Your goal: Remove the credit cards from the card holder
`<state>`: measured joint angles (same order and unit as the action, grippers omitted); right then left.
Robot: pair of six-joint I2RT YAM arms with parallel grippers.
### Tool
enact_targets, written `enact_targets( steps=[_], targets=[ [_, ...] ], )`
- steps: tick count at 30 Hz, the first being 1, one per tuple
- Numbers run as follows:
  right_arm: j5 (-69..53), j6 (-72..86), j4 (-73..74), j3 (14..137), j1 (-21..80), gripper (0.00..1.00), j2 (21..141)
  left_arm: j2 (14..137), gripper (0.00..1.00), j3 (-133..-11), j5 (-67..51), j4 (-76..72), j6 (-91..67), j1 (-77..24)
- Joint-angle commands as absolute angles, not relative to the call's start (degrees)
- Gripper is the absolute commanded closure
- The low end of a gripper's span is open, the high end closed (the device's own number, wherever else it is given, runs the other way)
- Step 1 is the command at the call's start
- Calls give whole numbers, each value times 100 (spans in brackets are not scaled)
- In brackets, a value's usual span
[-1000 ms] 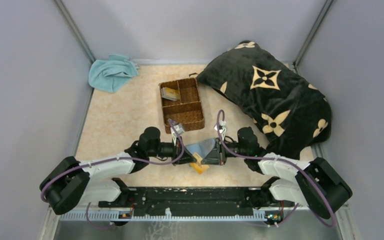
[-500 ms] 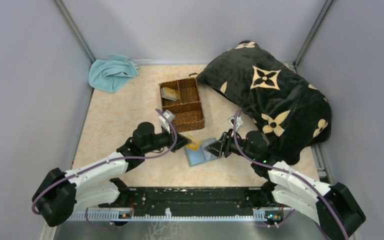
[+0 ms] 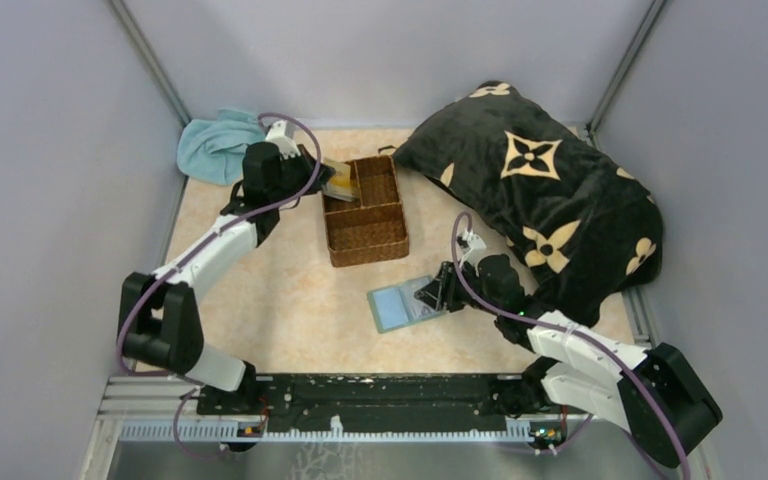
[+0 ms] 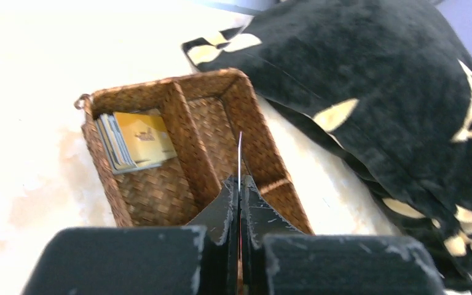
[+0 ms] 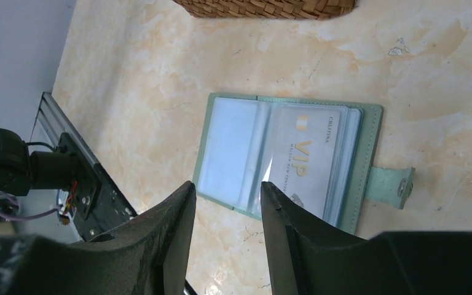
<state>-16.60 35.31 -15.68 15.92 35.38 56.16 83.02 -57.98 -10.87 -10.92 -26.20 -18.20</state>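
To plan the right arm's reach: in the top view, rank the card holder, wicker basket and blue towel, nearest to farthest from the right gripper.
1. Card holder, lying open right beside the right gripper, on its left.
2. Wicker basket, mid-table, farther back.
3. Blue towel, far left corner.

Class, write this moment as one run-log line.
left gripper: shut on credit card, over basket | right gripper: open above card holder | VIP card inside
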Motion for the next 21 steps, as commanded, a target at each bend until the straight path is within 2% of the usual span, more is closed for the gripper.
enact_targets(
  steps=[1, 10, 21],
  targets=[
    [-1641, 3381, -1788, 1974, 3507, 56, 5706, 8978, 100, -6482, -1203, -769, -2578, -1665],
    [-1588, 3254, -1641, 2065, 3507, 56, 5884, 10306, 100, -7527, -1168, -461, -2472, -1362],
    [-1617, 3226, -1758, 2066, 3507, 56, 6159, 11116, 100, -7694, -1778, -771, -2839, -1108]
  ],
)
